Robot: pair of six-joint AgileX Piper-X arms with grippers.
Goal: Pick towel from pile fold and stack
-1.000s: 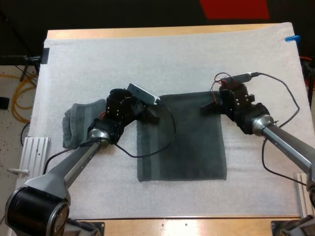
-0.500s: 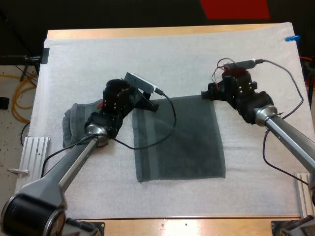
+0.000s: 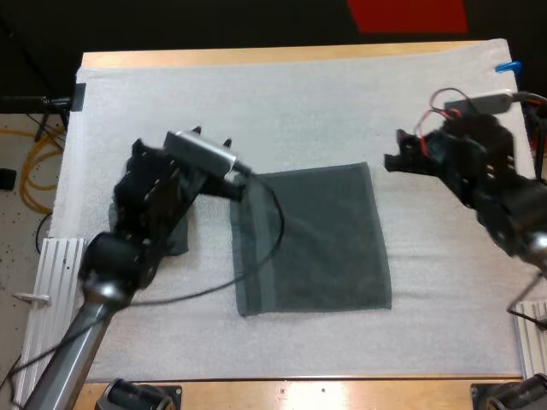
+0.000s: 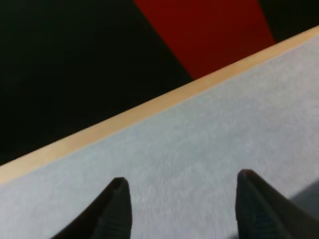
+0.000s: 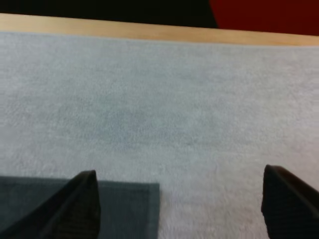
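Left gripper (image 4: 182, 185) released, right gripper (image 5: 179, 174) released; neither touches the towel (image 3: 316, 239).
Left gripper hangs beside the towel's far left corner; the towel lies flat mid-mat (image 3: 256, 94); right gripper hangs beyond its far right corner.

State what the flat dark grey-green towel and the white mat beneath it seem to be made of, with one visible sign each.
Flat dark grey-green towel: probably woven cloth, matt. It lies limp, with a stitched band along one edge.
White mat: perhaps a foam or felt-like sheet, matt. Its surface looks finely pebbled and slightly fuzzy, without shine.
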